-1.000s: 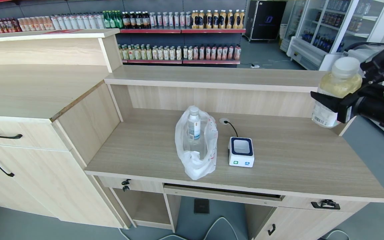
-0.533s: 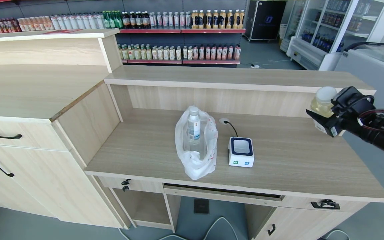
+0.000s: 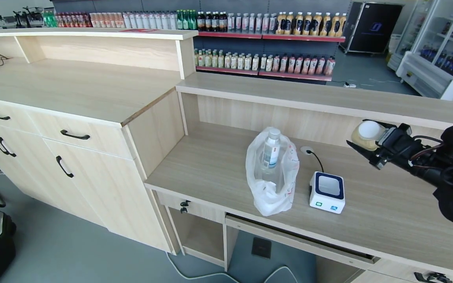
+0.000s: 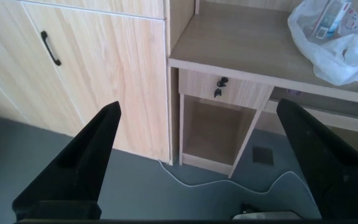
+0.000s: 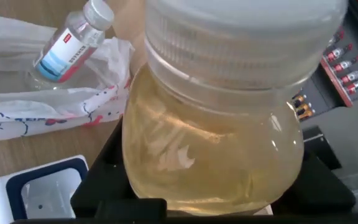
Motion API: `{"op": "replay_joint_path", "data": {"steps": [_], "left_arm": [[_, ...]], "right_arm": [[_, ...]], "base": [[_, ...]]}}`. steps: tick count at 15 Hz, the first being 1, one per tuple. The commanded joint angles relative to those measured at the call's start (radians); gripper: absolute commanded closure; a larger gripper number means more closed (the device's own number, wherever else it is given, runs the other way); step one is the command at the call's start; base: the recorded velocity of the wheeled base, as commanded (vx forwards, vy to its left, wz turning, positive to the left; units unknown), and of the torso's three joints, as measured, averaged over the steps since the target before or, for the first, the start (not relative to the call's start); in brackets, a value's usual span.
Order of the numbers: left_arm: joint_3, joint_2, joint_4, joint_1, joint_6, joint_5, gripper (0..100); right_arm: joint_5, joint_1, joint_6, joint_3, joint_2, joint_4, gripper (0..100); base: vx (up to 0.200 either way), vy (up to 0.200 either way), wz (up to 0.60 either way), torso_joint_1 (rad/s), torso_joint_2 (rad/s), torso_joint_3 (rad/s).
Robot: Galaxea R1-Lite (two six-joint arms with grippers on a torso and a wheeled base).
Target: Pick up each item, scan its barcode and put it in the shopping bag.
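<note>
Bottle of yellow drink (image 3: 369, 129), with a white cap, is in the right gripper (image 3: 362, 138). In the head view we see the two black fingers closed on its sides. The gripper holds it in the air over the far right part of the wooden counter (image 3: 391, 212). It is well apart from the white scanner (image 3: 327, 192), which stands on the counter with a black cable (image 3: 317, 158) behind it. Just beside the scanner, on its left, stands the white shopping bag (image 3: 269, 192). The bag is open, and a clear water bottle (image 3: 270, 150) stands upright inside it.

In the left wrist view, the left gripper (image 4: 199, 104) has its fingers (image 4: 73, 168) spread wide, with nothing between them. It is held high before the counter front, over the grey floor. The shopping bag (image 4: 334, 56) sits at the counter edge, farther off.

In the right wrist view, the bottle of yellow drink (image 5: 216, 137) sits very close, with the black fingers (image 5: 101, 177) of the right gripper (image 5: 216, 202) pressing it from both sides. Beyond it we see the shopping bag (image 5: 48, 109) with the water bottle (image 5: 67, 46) and a corner of the scanner (image 5: 36, 190).
</note>
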Motion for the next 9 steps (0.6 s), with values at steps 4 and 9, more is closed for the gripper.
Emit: {"op": "replay_joint_path", "data": {"steps": [4, 9], "left_arm": [[0.000, 0.000, -0.001, 0.002, 0.000, 0.000, 0], [0.000, 0.000, -0.001, 0.002, 0.000, 0.000, 0]], "right_arm": [[0.051, -0.009, -0.019, -0.049, 0.175, -0.098, 100], [0.138, -0.006, -0.065, -0.072, 0.252, -0.126, 100]], "base": [[0.000, 0.000, 0.00, 0.000, 0.00, 0.000], [0.000, 0.000, 0.00, 0.000, 0.00, 0.000]]}}
